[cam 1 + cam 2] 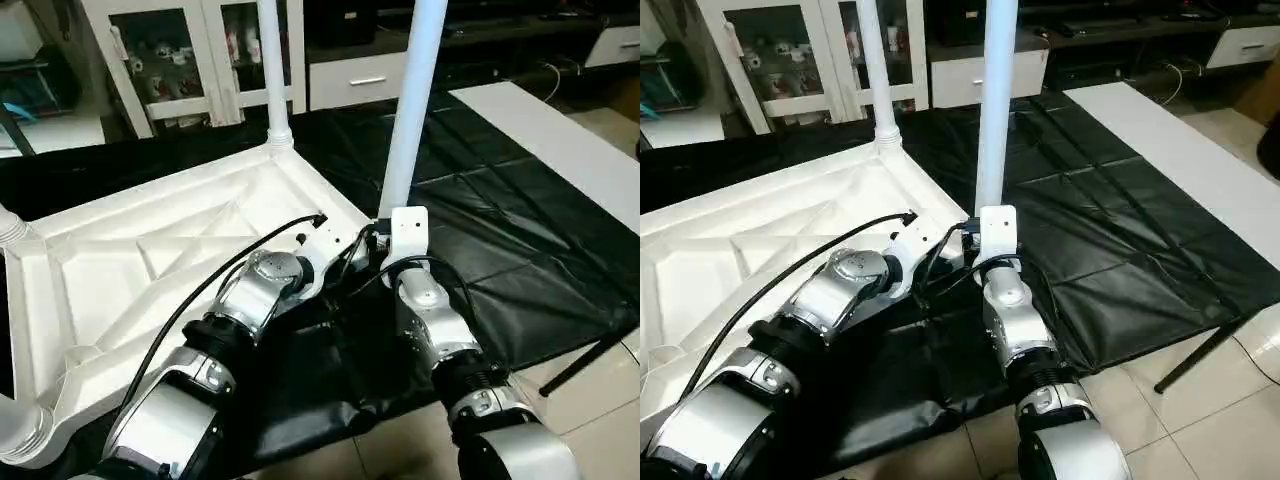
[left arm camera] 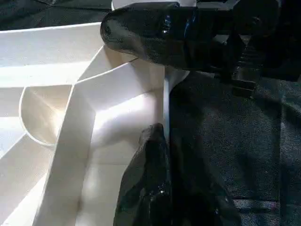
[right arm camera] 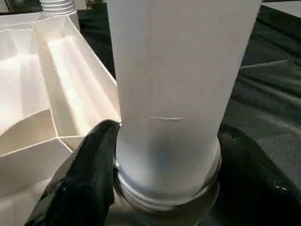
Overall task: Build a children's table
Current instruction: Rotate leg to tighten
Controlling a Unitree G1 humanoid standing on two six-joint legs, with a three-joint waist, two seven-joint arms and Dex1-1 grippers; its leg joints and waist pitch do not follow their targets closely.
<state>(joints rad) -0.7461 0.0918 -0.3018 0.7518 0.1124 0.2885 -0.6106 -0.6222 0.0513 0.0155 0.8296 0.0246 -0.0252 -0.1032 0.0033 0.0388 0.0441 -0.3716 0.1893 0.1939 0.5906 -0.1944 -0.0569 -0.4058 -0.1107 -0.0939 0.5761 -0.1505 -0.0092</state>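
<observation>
Black-draped tabletop (image 1: 520, 240) carries the work. On it, toward the robot's left, lies the white table top (image 1: 150, 270), upside down, ribbed underside showing.

Legs: one leg (image 1: 272, 60) stands upright in the far corner socket. A second leg (image 1: 410, 110) stands upright at the near right corner, straight ahead of the right arm. At the left edge of the head view two ribbed leg bases show, one at the far left corner (image 1: 10, 228), one at the near left corner (image 1: 25, 432).

Right tool (image 3: 155, 188): at the base of the second leg. Wrist view shows one black finger (image 3: 84, 179) on each side of the tube's base, but a closed grip on the leg cannot be told for sure.

Left tool (image 2: 164, 80): at the table top's edge beside the same corner. One finger (image 2: 150, 179) lies inside the rim wall, the other (image 2: 155, 33) lies just outside; whether it pinches the rim cannot be told.
</observation>
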